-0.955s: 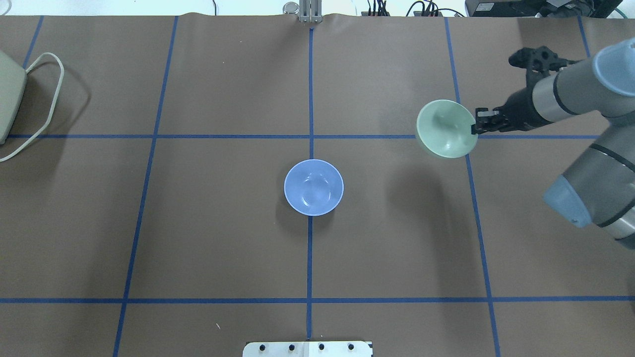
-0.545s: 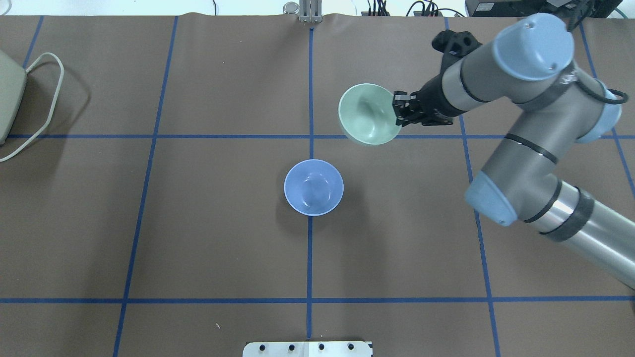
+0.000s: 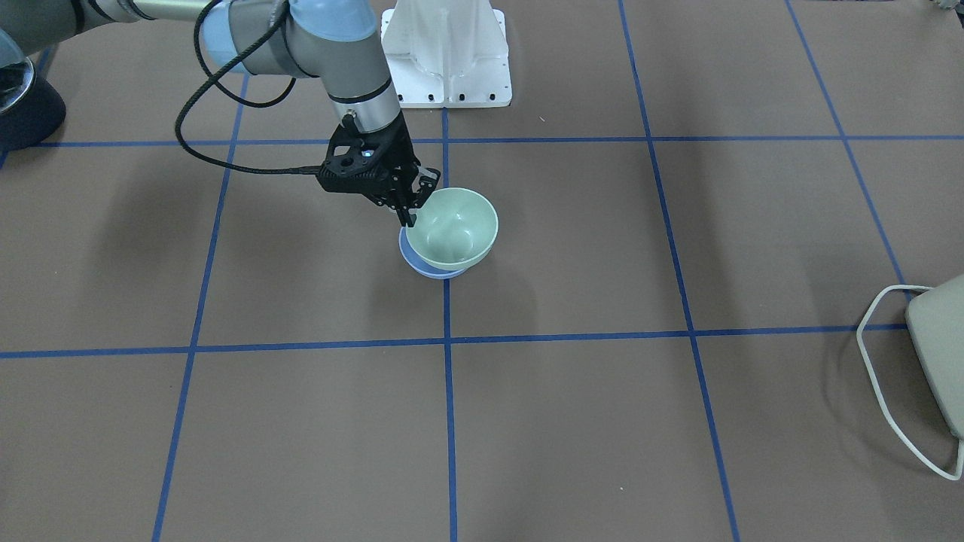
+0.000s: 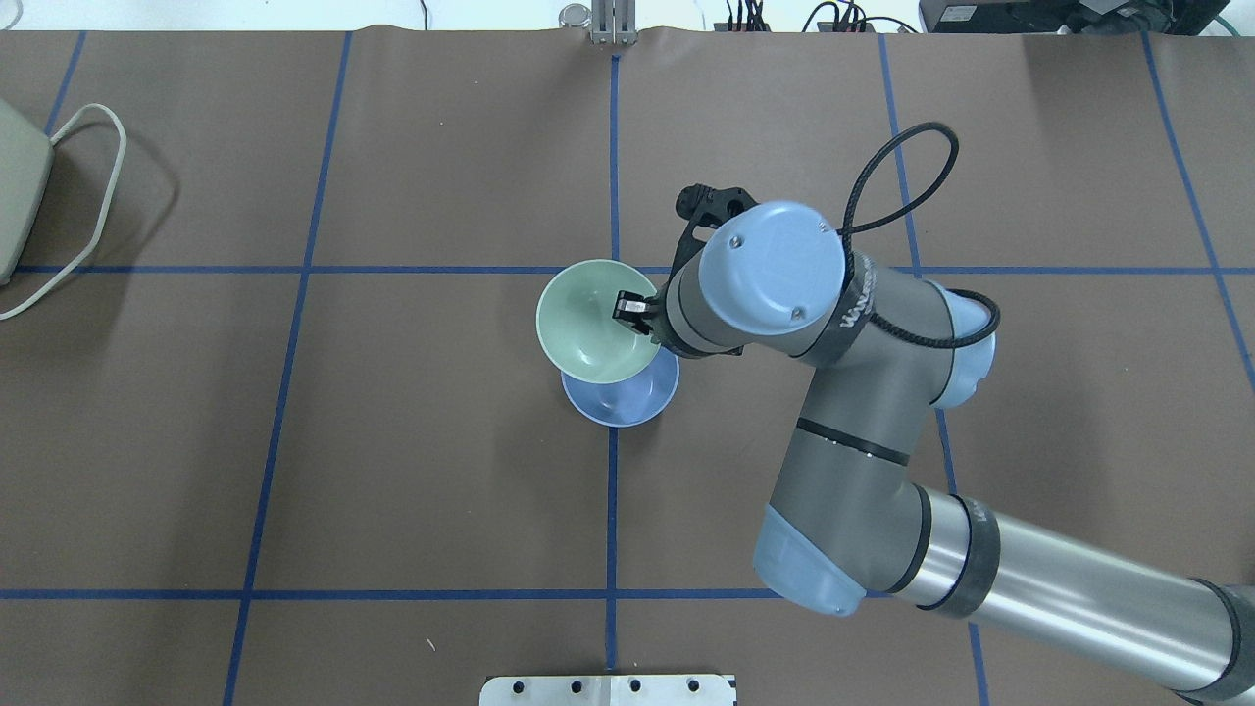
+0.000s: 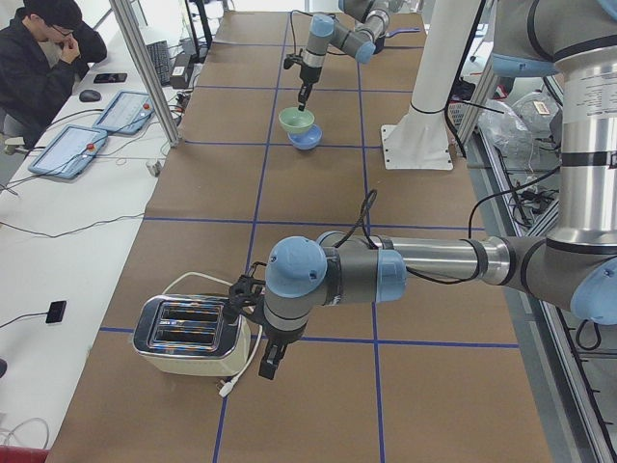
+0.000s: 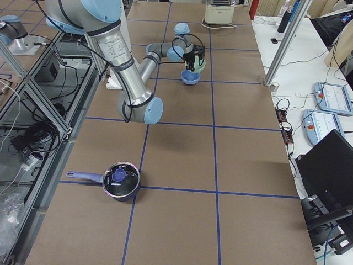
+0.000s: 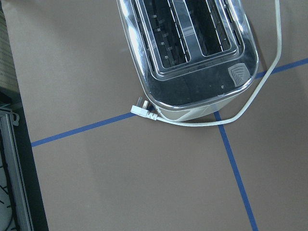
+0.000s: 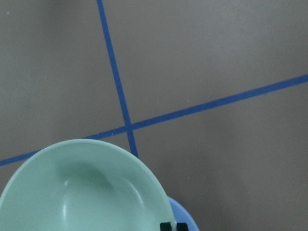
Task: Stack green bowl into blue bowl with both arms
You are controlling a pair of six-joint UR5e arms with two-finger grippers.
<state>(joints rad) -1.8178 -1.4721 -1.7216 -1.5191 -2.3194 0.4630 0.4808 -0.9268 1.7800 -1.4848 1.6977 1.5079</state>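
Note:
My right gripper (image 4: 632, 309) is shut on the near rim of the pale green bowl (image 4: 593, 322). It holds the bowl tilted, right over the blue bowl (image 4: 627, 400) at the table's middle. The green bowl (image 3: 456, 229) hides most of the blue bowl (image 3: 428, 269); I cannot tell whether they touch. The right wrist view shows the green bowl (image 8: 82, 192), one fingertip (image 8: 166, 226) on its rim, and a sliver of the blue bowl (image 8: 186, 224). My left gripper (image 5: 270, 359) shows only in the exterior left view, beside a toaster; I cannot tell if it is open.
A toaster (image 7: 187, 48) with a white cord (image 4: 83, 196) and plug lies at the table's left end. A lidded pot (image 6: 118, 181) stands at the right end. The robot's white base plate (image 3: 444, 53) is near the bowls. A person (image 5: 43, 58) sits beside the table.
My right arm has swung left across the table with the green bowl, from the right side to over the blue bowl. The blue bowl has not moved.

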